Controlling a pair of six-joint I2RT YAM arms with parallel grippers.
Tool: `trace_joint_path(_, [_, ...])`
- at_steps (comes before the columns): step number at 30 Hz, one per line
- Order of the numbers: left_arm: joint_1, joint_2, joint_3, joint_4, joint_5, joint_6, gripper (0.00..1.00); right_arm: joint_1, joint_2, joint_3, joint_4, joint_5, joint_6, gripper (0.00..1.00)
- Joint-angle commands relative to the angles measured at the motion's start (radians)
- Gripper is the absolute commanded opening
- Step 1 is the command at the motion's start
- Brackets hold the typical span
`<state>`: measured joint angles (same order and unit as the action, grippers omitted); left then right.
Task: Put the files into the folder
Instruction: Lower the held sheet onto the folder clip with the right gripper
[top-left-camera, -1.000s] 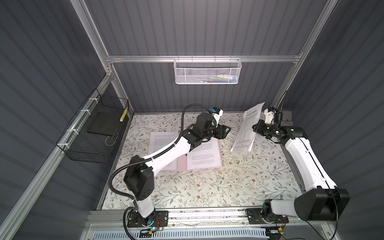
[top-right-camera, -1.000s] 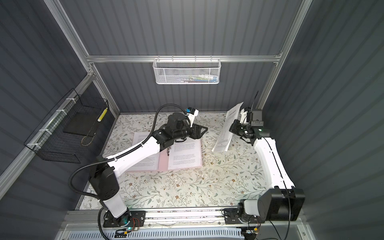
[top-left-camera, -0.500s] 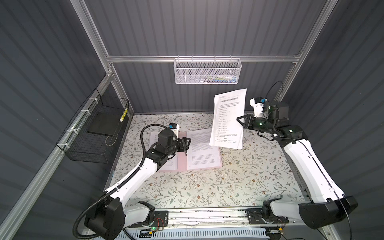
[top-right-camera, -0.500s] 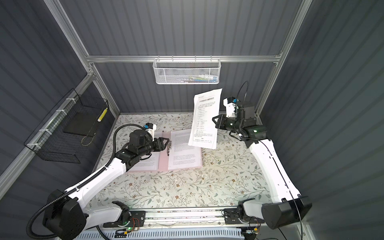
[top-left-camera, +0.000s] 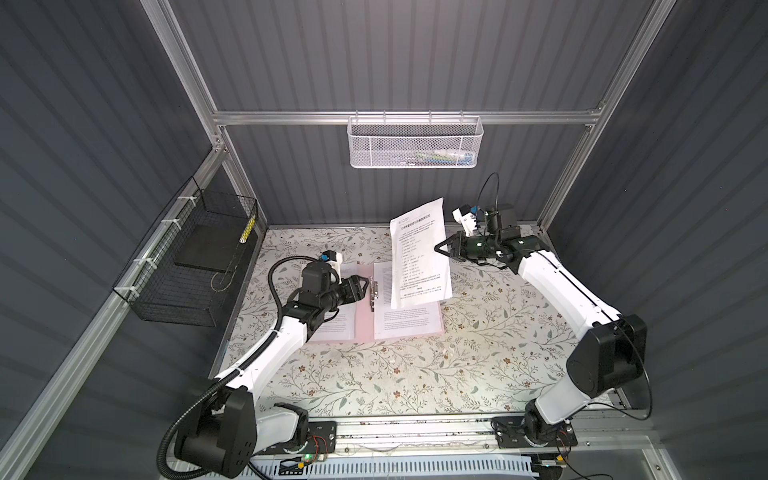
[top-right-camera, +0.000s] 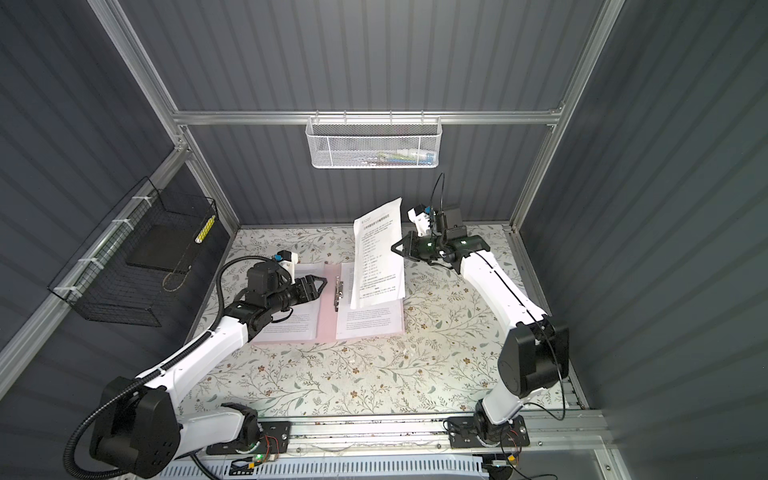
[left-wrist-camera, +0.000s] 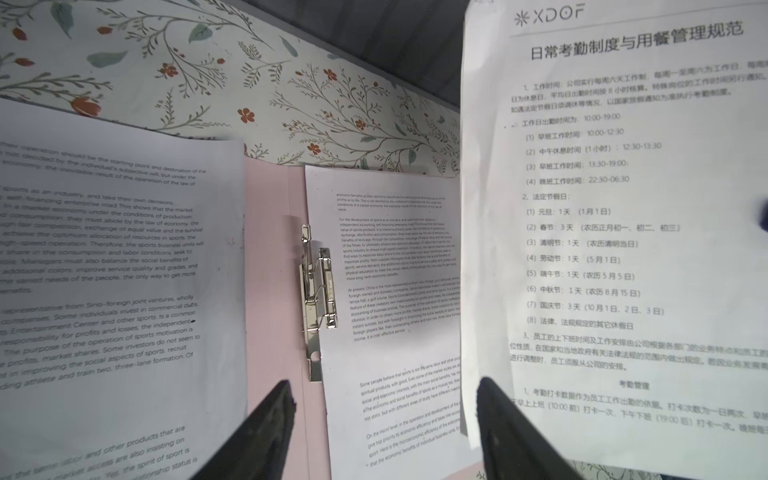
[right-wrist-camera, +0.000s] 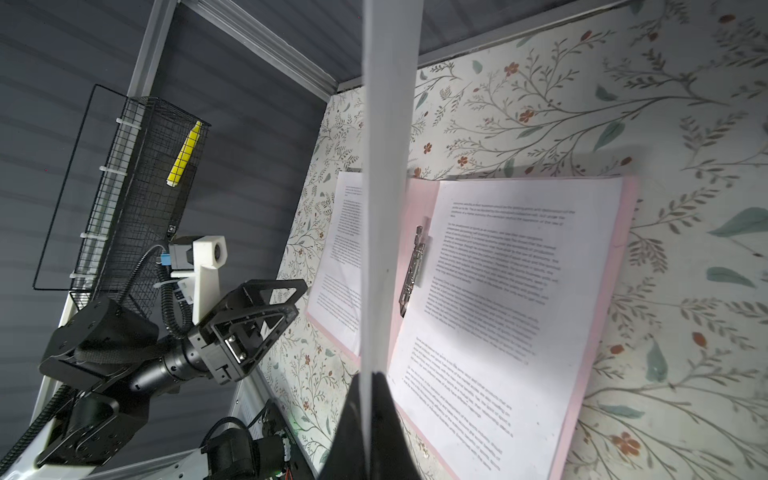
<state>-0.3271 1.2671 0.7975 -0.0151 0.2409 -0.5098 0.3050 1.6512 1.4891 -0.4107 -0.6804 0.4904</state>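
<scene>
The raised sheet (top-left-camera: 419, 257) hides part of the folder's (top-left-camera: 364, 328) right page from the outside views.
Your right end effector (top-left-camera: 438, 249) clamps its edge; left end effector (top-left-camera: 366, 287) stands apart, empty.

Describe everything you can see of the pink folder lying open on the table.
The folder is pale pink, looks like thin card and lies open flat on the flowered table. A shiny metal clip runs along its inner spine. The left sheet covers one half and the right sheet the other, leaving pink margins. The left gripper, open, hovers by the clip. A third sheet, pinched by the right gripper, hangs above the right half.
</scene>
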Motion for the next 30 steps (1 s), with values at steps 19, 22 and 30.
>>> trace_joint_path(19, [0.012, 0.120, -0.005, 0.124, 0.081, -0.021, 0.75, 0.014, 0.237, -0.094, 0.334, -0.207, 0.181, 0.00])
trace_joint_path(22, [0.011, 0.125, -0.007, 0.124, 0.081, -0.023, 0.75, 0.013, 0.240, -0.123, 0.363, -0.208, 0.194, 0.00])
trace_joint_path(30, [0.011, 0.147, 0.002, 0.122, 0.116, -0.021, 0.74, 0.003, 0.255, -0.180, 0.403, -0.212, 0.204, 0.00])
